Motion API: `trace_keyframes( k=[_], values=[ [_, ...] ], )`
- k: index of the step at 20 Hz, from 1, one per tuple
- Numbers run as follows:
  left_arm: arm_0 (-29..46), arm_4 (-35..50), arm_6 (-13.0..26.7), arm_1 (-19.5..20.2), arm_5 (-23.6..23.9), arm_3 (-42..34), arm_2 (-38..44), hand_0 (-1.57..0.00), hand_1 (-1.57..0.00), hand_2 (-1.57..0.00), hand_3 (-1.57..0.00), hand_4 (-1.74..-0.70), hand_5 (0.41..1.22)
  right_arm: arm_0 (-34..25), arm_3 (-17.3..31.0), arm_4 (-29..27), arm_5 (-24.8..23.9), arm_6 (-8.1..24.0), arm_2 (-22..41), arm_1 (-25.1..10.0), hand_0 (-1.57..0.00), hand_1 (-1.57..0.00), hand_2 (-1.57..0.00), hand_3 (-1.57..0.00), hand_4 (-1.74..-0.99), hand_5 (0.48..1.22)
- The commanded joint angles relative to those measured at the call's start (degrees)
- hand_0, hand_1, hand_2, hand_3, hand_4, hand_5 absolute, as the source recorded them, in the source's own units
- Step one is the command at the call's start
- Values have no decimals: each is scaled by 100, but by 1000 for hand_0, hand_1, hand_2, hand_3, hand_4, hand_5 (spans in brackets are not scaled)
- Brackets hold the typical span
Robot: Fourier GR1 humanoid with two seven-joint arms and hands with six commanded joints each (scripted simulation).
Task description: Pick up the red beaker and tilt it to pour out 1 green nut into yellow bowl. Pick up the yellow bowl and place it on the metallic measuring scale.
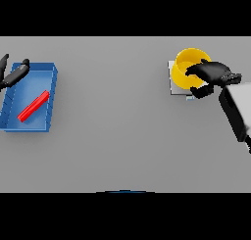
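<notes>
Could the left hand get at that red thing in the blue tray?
Probably yes. The left hand sits at the blue tray's far left corner, the red stick lies uncovered inside, and nothing stands between them.

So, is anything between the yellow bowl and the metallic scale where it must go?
Nothing visible. The yellow bowl already sits over the metallic scale, whose plate shows at the bowl's left and lower edge. The right robot hand is at the bowl's right rim.
</notes>
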Motion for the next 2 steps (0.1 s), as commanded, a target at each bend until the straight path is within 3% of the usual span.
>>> trace_keyframes(
  k=[1,2],
  values=[
    [56,16,-30,29,36,-64,11,1,1,1,1,-720,694,0,23,-9,26,37,-9,10,-49,-79,-129,-297,-1412,771],
    [64,9,-54,7,35,-56,3,1,1,1,1,-720,693,9,-25,-49,98,61,-38,-26,-39,-63,-103,-272,-1410,759]
  ],
)
